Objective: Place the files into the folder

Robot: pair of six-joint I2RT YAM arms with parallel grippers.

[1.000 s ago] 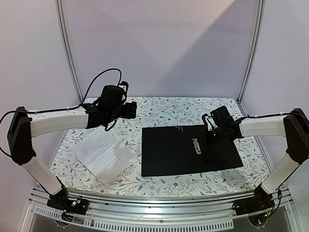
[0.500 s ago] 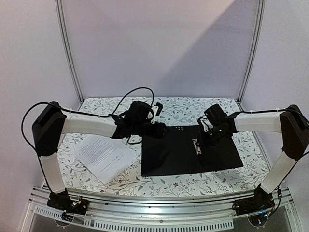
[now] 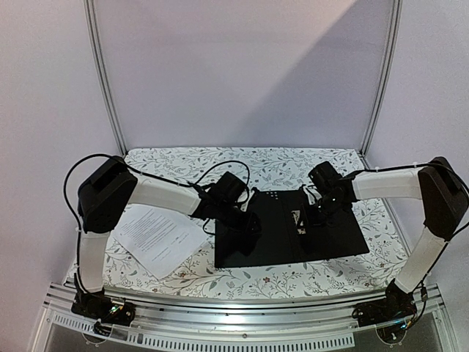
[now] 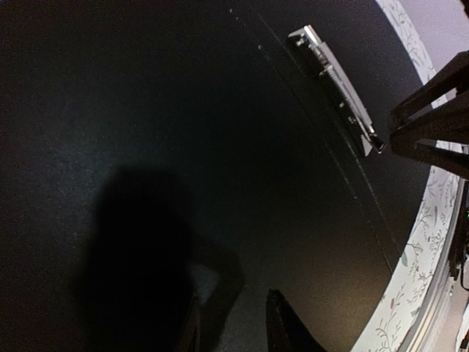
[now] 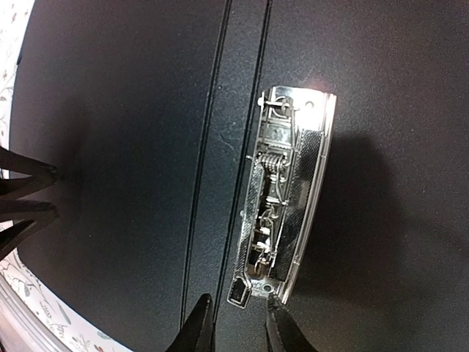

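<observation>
The folder [image 3: 331,246] lies open and flat on the table, black inside up, with a metal clip [image 3: 299,220] near its middle. The files [image 3: 157,236], white sheets with printed text, lie on the table left of it. My left gripper [image 3: 250,228] is open low over the folder's left half; its view shows bare black board [image 4: 183,110] and the clip [image 4: 338,89]. My right gripper [image 3: 308,215] is open, its fingertips [image 5: 201,323] on either side of the clip's near end [image 5: 282,213]. No colourful sheet shows.
The table [image 3: 278,165] has a white cloth with a leaf pattern. An aluminium rail [image 3: 242,334] runs along the near edge. Metal frame posts [image 3: 102,73] stand at the back corners before plain walls.
My left arm has swung from the back left to the right and down over the folder's left half. My right gripper has shifted slightly toward the near edge along the clip.
</observation>
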